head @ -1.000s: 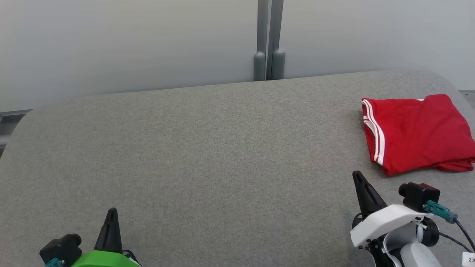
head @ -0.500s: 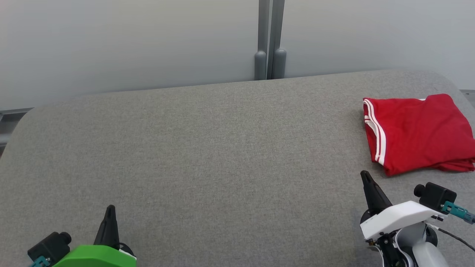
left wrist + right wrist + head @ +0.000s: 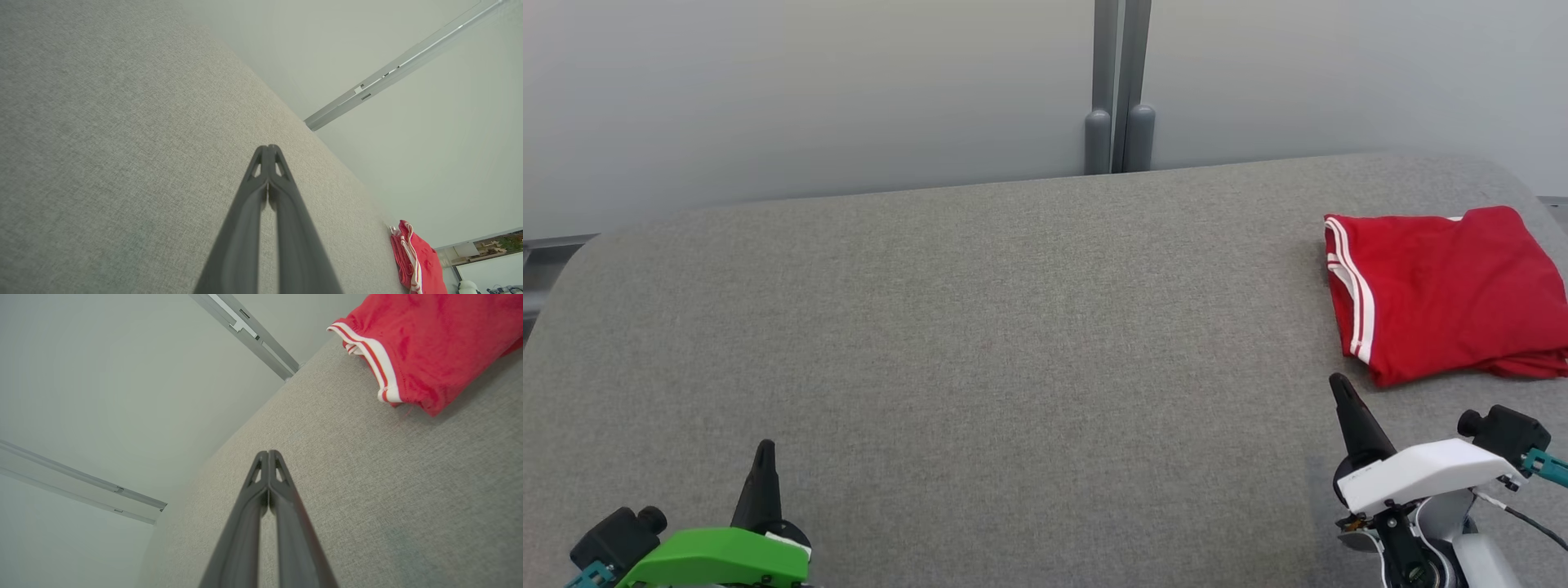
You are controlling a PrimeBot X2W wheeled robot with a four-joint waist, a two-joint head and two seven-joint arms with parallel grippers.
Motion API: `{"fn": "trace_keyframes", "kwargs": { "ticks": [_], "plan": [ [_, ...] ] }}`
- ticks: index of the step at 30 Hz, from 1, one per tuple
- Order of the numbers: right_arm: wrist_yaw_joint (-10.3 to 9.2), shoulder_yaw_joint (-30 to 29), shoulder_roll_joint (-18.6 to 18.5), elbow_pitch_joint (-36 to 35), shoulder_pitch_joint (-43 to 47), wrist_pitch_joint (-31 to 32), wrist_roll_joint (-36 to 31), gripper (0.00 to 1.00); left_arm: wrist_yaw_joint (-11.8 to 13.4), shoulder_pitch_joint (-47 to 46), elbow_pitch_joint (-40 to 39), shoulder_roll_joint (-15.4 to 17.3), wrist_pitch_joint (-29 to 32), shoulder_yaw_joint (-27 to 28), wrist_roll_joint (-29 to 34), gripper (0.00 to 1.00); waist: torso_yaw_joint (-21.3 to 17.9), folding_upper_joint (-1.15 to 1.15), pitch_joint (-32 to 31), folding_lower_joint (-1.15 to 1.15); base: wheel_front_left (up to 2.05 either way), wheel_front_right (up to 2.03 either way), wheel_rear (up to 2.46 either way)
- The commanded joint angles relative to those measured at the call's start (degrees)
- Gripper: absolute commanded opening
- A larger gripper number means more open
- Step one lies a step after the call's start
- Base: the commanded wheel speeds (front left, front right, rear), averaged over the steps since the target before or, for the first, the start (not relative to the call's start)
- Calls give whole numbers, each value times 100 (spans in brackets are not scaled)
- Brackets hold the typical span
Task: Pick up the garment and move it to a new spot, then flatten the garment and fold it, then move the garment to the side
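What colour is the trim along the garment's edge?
White stripes on the red garment, clearest in right wrist view.

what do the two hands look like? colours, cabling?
Left hand: green shell, long black tapered fingers, black camera with teal connector. Right hand: white shell, same fingers, black camera, teal connector, thin black cable.

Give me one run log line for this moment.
garment: red, folded, lying at right of grey surface | left gripper: fingers shut, empty | right gripper: fingers shut, empty, near garment, not touching
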Motion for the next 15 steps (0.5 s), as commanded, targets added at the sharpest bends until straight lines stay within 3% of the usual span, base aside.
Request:
{"fn": "trace_keyframes", "kwargs": {
  "ticks": [1,15],
  "plan": [
    [0,-46,-29,-46,-154,34,174,0,-65,-175,-43,-13,26,82,-144,0,2,0,2,0,0,0,0],
    [0,-209,-33,-11,-174,222,1114,0,-279,-261,-6,-191,222,332,-836,0,20,0,22,0,0,0,0]
  ]
}}
